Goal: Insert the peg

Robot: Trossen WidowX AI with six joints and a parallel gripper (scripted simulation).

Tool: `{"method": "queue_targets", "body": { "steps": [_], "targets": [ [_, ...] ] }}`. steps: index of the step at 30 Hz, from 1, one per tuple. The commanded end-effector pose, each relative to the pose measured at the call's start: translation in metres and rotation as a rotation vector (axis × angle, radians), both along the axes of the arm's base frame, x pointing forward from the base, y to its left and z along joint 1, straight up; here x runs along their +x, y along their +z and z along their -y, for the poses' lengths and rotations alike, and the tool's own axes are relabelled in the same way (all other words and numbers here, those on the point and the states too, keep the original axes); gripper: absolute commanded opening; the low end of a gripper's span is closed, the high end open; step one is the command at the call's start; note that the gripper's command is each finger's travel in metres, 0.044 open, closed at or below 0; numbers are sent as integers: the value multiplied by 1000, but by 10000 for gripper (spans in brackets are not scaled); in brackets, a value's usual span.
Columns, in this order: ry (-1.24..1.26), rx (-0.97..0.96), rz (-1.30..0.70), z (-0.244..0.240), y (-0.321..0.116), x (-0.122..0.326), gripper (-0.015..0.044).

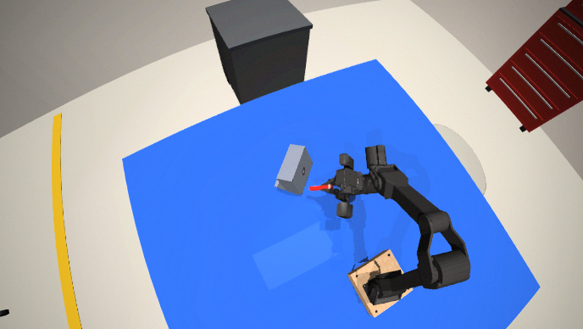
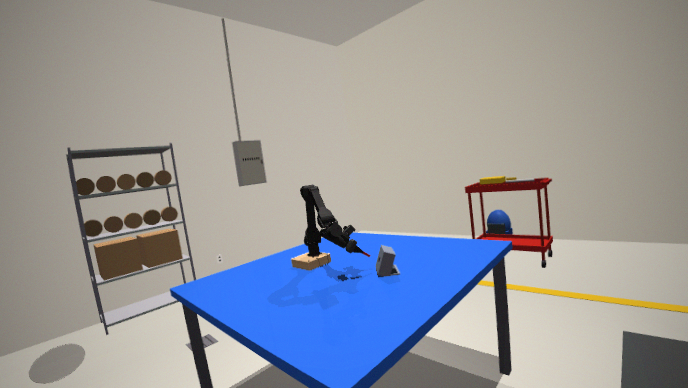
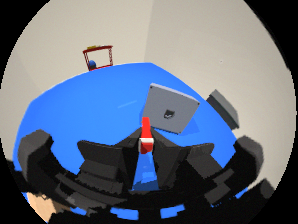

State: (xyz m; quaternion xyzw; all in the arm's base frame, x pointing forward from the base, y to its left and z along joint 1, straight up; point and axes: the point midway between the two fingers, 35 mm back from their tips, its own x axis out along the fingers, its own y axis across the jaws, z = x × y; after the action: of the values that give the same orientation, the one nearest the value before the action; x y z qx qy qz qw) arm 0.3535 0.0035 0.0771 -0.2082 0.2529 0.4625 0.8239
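My gripper [image 1: 329, 186] [image 2: 362, 251] [image 3: 145, 129] is shut on the red peg [image 1: 319, 187] [image 2: 367, 255] [image 3: 145, 126], above the table. The peg's white end is at the fingertips and its red length points forward, tilted down toward the panel. The grey sloped panel [image 1: 291, 163] [image 2: 385, 260] [image 3: 171, 101] stands on the table in front of the gripper. Its face has one dark hole [image 1: 303, 171] [image 3: 169, 114]. In the wrist view the hole is to the right of the peg and looks angular. The peg's free end appears outside the hole, left of it. The exact gap is hard to tell.
The blue table top [image 1: 203, 191] [image 2: 350, 320] [image 3: 75, 115] carries the panel and the arm's wooden base [image 1: 360, 277] [image 2: 303, 262]. A dark cabinet [image 1: 267, 59] stands beyond the table's edge. A red cart [image 2: 510, 243] [image 3: 98, 50] stands on the floor farther off.
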Motion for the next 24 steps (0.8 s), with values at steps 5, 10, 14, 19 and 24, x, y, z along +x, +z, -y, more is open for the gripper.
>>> {"method": "queue_targets", "body": {
  "steps": [5,10,14,19,24],
  "targets": [
    [-42,53,8,10,-1,0,0],
    [-64,80,18,17,0,0,0],
    [-82,102,26,22,0,0,0],
    [-103,128,37,28,1,0,0],
    [-123,154,48,35,2,-1,0]
  ]
}}
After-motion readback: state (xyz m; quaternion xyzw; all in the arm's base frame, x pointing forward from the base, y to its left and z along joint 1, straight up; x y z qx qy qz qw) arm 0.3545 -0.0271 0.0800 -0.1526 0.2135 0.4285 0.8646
